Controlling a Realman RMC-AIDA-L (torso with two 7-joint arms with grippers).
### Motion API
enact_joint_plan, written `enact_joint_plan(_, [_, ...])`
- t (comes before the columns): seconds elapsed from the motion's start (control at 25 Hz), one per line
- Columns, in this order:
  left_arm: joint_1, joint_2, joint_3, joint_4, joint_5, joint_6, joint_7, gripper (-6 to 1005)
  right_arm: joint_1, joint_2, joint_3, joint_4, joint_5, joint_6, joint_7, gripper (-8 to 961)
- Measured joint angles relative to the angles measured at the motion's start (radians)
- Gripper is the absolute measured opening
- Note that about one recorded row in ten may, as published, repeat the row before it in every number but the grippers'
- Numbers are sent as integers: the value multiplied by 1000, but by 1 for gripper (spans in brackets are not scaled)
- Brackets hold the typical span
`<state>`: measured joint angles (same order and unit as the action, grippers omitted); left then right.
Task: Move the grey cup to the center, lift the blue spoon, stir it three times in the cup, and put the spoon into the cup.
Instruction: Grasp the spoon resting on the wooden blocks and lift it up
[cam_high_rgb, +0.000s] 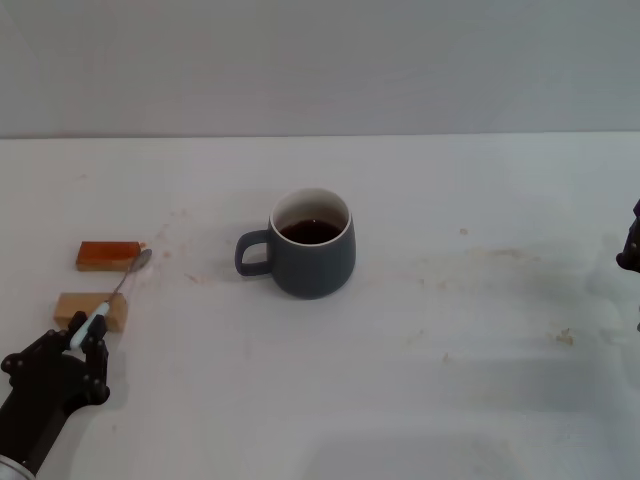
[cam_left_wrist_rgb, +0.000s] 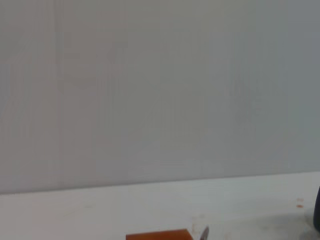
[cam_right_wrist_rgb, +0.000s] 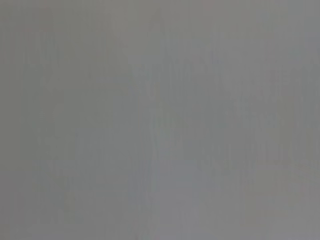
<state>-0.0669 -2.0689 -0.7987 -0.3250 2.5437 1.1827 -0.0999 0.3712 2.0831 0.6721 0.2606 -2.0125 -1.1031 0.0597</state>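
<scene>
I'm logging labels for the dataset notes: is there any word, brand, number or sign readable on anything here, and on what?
None: no view shows any readable text.
The grey cup is plain, with no mark.
The blue spoon and both wooden blocks show no print.
The table has only stains.
The left tool and right tool show no lettering.

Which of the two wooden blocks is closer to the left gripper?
The pale tan block, right beside the left gripper. The orange block lies farther back, by the spoon's bowl.
</scene>
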Motion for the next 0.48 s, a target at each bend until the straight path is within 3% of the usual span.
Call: enact_joint_plan(0.48, [4, 8, 12, -23, 7, 92, 14, 148, -1, 0, 0, 0, 0, 0, 0, -1])
